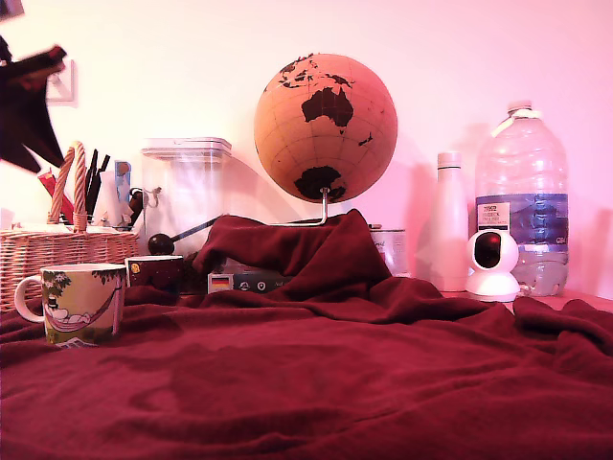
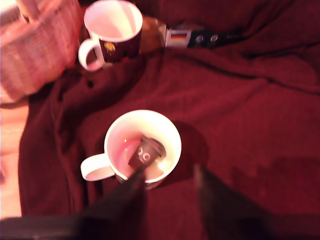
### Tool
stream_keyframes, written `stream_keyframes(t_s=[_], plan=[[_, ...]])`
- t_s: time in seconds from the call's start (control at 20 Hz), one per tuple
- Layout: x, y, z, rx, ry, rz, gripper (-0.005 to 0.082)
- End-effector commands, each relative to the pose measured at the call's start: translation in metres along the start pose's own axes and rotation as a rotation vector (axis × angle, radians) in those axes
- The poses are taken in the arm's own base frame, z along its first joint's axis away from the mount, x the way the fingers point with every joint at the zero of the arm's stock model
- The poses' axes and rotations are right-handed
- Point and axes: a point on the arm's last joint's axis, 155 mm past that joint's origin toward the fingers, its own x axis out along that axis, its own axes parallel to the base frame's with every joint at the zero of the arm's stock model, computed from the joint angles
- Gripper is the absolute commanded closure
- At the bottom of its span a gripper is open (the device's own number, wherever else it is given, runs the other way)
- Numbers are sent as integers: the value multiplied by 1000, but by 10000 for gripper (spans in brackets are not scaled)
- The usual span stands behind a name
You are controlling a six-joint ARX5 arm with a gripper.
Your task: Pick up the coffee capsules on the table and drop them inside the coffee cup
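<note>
The capsule lies tilted inside the coffee cup on the red-draped desk. Behind stand a dark red mug and a wicker basket. The claw hangs released above the cup's rim, its fingers blurred and cut off.

The coffee cup, a cream ceramic mug printed with green trees and a hammock, is seen upright on the table, a dark red fleece cloth in soft folds, at the exterior view's left, its loop handle turned further left. In the wrist view, one dark grey-brown coffee capsule is observed inside the cup, lying tilted against the pale inner wall.
</note>
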Motion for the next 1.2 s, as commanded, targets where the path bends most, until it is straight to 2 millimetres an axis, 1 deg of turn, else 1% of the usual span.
stream_keyframes(t_s=[0.0,0.45,0.75,1.15], plan=[[-6,-3,1,15,-27,-4,789],[-34,-11,-24,56,-192,0,789],[-47,0,-53,61,-292,74,789],[-53,7,-92,29,-356,112,788]])
